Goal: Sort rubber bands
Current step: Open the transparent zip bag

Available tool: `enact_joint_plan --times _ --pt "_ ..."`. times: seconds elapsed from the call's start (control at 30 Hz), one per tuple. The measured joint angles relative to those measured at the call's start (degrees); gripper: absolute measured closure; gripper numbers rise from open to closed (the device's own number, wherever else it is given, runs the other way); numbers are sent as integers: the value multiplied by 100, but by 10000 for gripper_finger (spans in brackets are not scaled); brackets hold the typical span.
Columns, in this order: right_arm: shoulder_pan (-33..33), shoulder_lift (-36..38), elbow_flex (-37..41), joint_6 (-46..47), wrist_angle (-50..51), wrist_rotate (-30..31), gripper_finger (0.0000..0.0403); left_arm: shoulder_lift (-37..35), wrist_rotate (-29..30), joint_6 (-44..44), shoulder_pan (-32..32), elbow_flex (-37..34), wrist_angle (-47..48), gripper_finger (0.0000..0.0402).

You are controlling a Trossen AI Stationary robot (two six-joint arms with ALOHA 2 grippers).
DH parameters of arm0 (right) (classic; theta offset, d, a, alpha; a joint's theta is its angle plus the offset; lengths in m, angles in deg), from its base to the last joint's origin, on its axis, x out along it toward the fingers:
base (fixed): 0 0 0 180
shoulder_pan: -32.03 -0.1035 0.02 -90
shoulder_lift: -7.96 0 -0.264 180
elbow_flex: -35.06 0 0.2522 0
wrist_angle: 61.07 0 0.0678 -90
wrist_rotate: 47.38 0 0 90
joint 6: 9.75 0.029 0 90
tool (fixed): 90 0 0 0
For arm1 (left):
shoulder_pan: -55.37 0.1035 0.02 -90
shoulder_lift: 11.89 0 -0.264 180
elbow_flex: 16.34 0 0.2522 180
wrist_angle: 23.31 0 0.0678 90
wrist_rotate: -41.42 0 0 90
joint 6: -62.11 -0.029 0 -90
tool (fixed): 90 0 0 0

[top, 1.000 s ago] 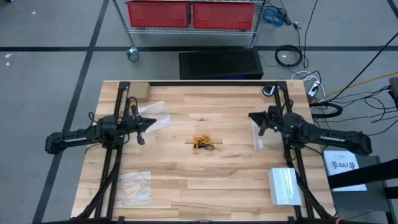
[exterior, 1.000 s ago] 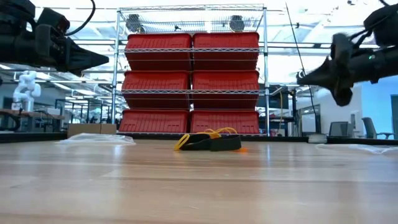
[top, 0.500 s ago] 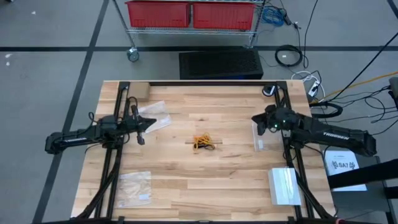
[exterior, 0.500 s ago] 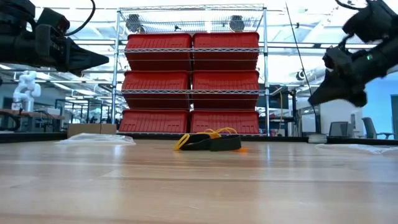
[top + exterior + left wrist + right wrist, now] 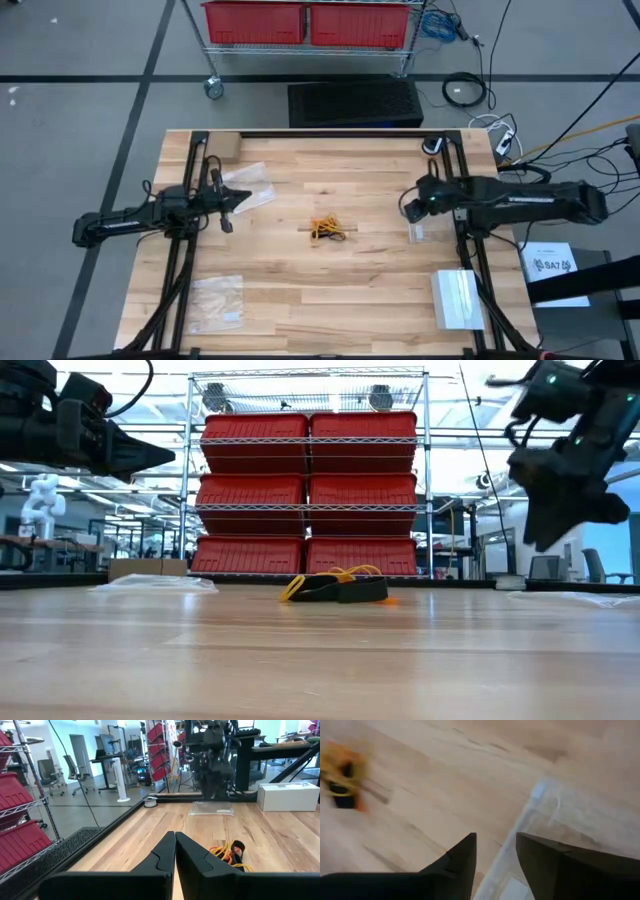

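- We saw the right gripper (image 5: 408, 210) swing over the last second from pointing toward the table's left side to pointing down at the near edge of a clear plastic bag (image 5: 419, 218) on the right side of the table (image 5: 330, 280); its fingers (image 5: 462, 862) stood slightly parted over the bag's rim, holding nothing.
- We took that turn as the start of work on the bag, perhaps to ready it as a place for sorted bands; no band had been lifted.
- The rubber bands (image 5: 327, 229) lay in one tangled heap of yellow, orange and black at the table's middle, well apart from both grippers and unmoved.
- The left gripper (image 5: 228, 209) had not stirred: it hung above the table's left side, fingers pressed together on nothing, aimed toward the heap.
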Motion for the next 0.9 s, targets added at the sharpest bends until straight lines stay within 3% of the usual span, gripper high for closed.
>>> enact_joint_plan --times 0.6,0.73,0.9 --pt "-678 -2405 -259 1091 -506 824 259 1 1 -1 0 1 0 381" --pt "-687 -2923 -538 1074 -301 972 294 1 1 -2 0 1 0 381" --pt "-689 -3496 -766 983 -15 1106 365 -1 1 1 -2 0 0 381"
